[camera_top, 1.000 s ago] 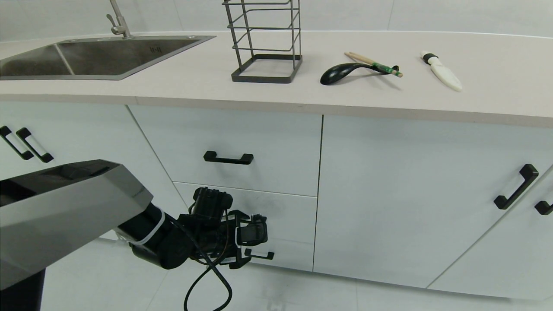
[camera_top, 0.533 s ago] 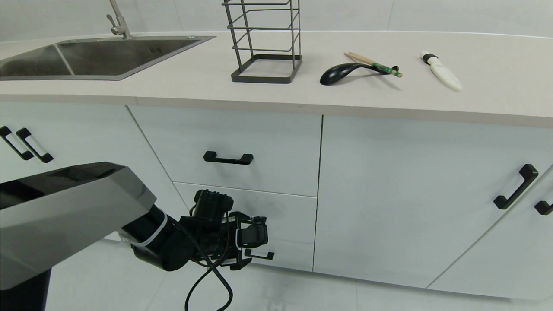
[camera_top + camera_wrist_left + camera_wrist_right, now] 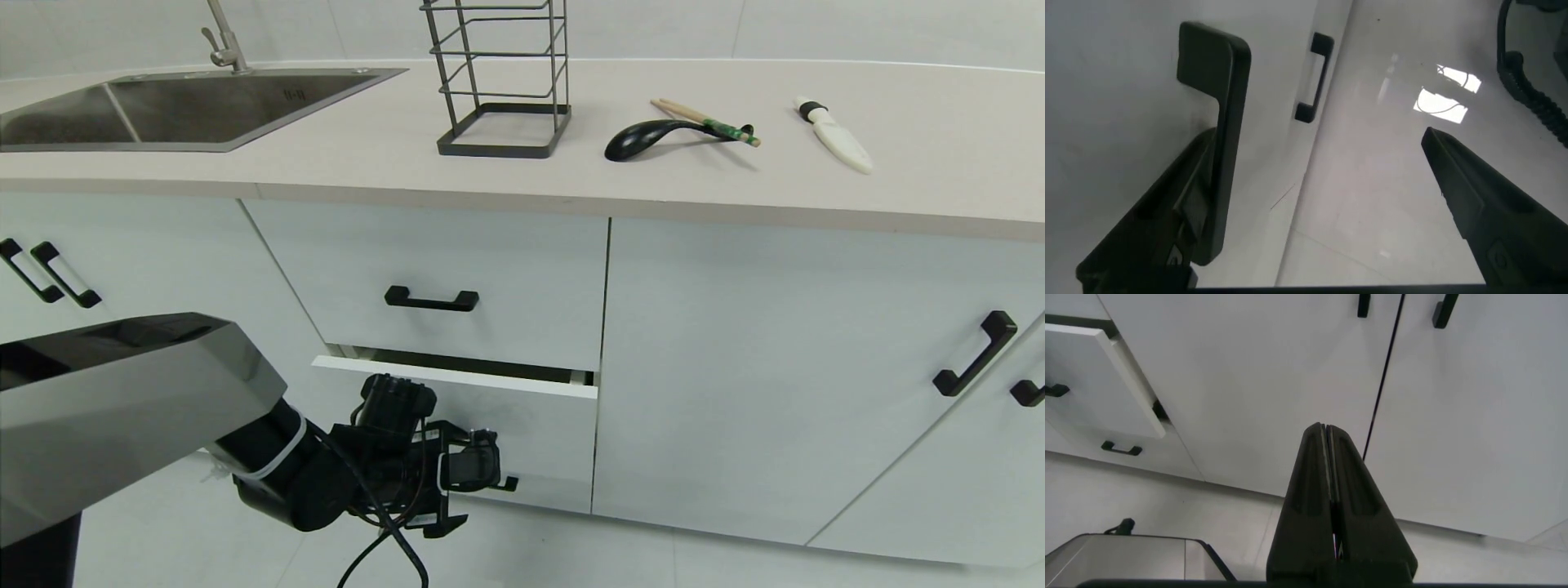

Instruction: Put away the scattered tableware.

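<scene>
Low in the head view, left of centre, the left gripper [image 3: 480, 472] sits at the black handle [image 3: 500, 483] of the lower drawer [image 3: 522, 425], which stands slightly open with a dark gap showing under the upper drawer [image 3: 506, 269]. In the left wrist view this gripper [image 3: 1319, 163] is spread wide: the handle [image 3: 1221, 147] lies right against one of its fingers [image 3: 1143, 237], while the other finger is well apart from it across bare floor. The right gripper [image 3: 1325, 437] is pressed fully closed with nothing between its fingers, and it faces the white cabinet doors, with the open drawer [image 3: 1098, 376] at the upper left of its wrist view. The tableware all lies on the tabletop [image 3: 326, 163] in the upper right of the head view. A black spoon [image 3: 641, 137] rests bowl down, and its handle reaches to the right, where it meets the green-tipped end of a pair of chopsticks [image 3: 704, 121]; whether they touch cannot be told. Further right, apart from both, lies a white knife [image 3: 837, 137] with a black band near its far end. A dark wire rack [image 3: 502, 90] stands upright at the upper centre, left of the spoon. A steel sink [image 3: 163, 102] with its faucet [image 3: 222, 37] takes up the upper left corner.
</scene>
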